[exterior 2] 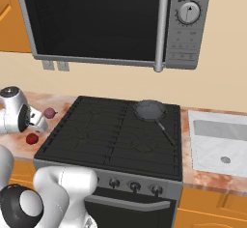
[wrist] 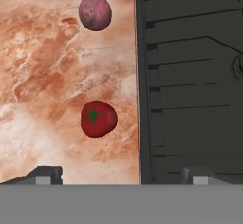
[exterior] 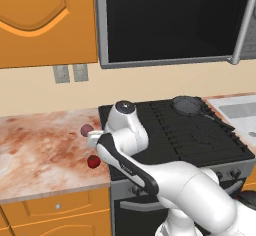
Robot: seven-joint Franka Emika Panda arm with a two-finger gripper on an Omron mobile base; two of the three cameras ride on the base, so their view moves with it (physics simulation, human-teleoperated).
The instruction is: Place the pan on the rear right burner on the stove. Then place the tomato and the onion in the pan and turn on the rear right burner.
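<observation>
Here we find the pan (exterior 2: pixel 149 110) already sitting on the rear right burner (exterior: pixel 192 111) of the stove (exterior 2: pixel 96 140), its long black handle pointing toward the front right, so we judge the tomato (wrist: pixel 98 118) to be the next thing to take. It lies on the marbled counter (exterior: pixel 40 150) just left of the stove's edge, stem spot facing up at the hand camera, with the onion (wrist: pixel 95 12) farther back along the same edge and well apart from it. Our gripper (wrist: pixel 121 176) hangs above the counter with its jaws spread wide and nothing between them; in the hand view one fingertip stands over the counter and the other over the stove grate, so the tomato sits off to one side of the gap, not centred in it. We expect the tomato to be light, smooth and a little slippery, round enough to roll if nudged, and soft enough that a hard squeeze could mark it. We would take it across its widest middle, fingers on opposite sides, coming straight down. The onion looks duller and likely firmer and less slick, and the same grip across its middle should serve.
</observation>
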